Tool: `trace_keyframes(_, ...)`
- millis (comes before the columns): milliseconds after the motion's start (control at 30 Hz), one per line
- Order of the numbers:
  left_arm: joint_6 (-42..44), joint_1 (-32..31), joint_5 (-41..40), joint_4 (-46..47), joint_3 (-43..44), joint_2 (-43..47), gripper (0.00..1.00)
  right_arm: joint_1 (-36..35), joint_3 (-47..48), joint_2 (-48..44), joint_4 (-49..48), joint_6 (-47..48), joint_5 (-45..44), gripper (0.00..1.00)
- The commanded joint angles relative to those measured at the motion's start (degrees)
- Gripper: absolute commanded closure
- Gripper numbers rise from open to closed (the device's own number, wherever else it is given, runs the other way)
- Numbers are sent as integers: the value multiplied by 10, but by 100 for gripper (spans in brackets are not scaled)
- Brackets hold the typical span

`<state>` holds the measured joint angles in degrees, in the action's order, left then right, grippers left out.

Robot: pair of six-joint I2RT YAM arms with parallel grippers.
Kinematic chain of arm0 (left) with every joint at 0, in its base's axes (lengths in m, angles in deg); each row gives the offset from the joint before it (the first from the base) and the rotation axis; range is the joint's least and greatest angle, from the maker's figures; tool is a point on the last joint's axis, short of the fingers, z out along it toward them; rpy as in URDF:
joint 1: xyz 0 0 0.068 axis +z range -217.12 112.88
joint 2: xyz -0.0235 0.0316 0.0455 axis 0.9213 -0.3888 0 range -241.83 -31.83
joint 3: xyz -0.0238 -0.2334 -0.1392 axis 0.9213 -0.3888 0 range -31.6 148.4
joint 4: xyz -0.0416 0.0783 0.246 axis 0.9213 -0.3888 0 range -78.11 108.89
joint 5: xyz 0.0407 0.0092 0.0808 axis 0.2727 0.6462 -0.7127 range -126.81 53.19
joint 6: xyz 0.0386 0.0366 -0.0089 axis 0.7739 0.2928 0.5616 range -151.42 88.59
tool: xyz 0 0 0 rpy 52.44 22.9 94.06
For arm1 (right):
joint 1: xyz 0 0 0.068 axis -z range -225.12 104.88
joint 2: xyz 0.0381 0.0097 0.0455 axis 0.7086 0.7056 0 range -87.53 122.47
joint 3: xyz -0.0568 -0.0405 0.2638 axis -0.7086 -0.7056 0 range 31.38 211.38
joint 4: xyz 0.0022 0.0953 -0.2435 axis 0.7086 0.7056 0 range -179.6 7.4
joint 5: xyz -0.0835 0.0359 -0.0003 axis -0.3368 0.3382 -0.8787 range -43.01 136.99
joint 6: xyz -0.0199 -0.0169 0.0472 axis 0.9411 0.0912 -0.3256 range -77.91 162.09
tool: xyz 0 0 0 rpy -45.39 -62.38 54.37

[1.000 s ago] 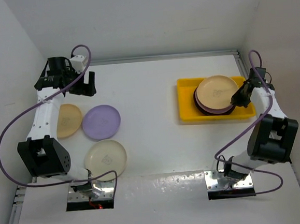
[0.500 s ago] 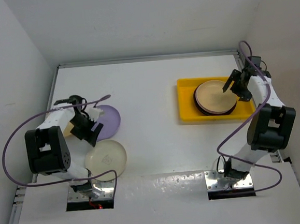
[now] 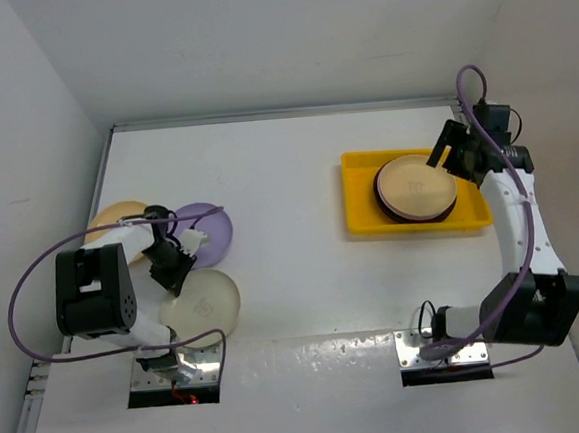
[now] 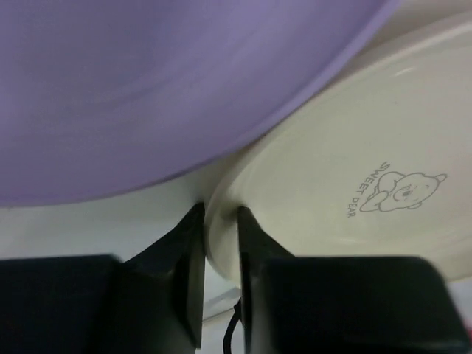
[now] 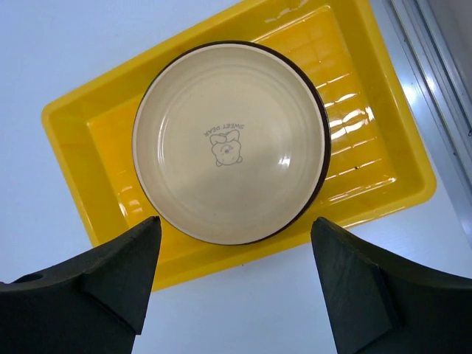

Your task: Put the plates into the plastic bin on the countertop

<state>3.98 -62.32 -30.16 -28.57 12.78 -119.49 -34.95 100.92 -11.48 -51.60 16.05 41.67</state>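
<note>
Three plates lie at the left of the countertop (image 3: 286, 177): a yellow-orange plate (image 3: 117, 217), a lavender plate (image 3: 213, 225) and a cream plate (image 3: 206, 301) with a bear print. My left gripper (image 3: 173, 265) sits low at the cream plate's (image 4: 354, 169) upper-left edge, its jaws shut on the rim with one finger outside and one inside. The lavender plate (image 4: 162, 81) fills the view just beyond. The yellow plastic bin (image 3: 359, 206) holds a stack of plates (image 3: 415, 187), topped by a cream one (image 5: 228, 140) with a dark one beneath. My right gripper (image 3: 443, 151) hovers open and empty above the bin (image 5: 81, 125).
A raised pale rim (image 3: 281, 114) runs along the back of the countertop, with white walls close behind and at both sides. Purple cables (image 3: 19, 288) loop off both arms. The arm bases sit on metal plates (image 3: 176, 371) at the near edge.
My left arm swung from the back left down to the plates and closed on the cream plate's rim. My right gripper opened, left its plate on the bin's stack and lifted back.
</note>
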Motion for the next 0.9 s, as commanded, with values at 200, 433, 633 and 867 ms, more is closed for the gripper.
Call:
trace_keyframes(200,32,-26,106,7,23,26,100,-97,-21,-60,25,62,-13,21)
trace_keyframes(433,3,-133,255,-26,161,52,100,-297,-6,-31,12,115,166,25)
trace_keyframes(633,-103,-210,287,-8,287,3,100,-433,-105,-21,-230,-2,173,25)
trace_keyframes(867,-168,-234,299,-8,389,-51,100,-461,-69,88,-250,-22,62,34)
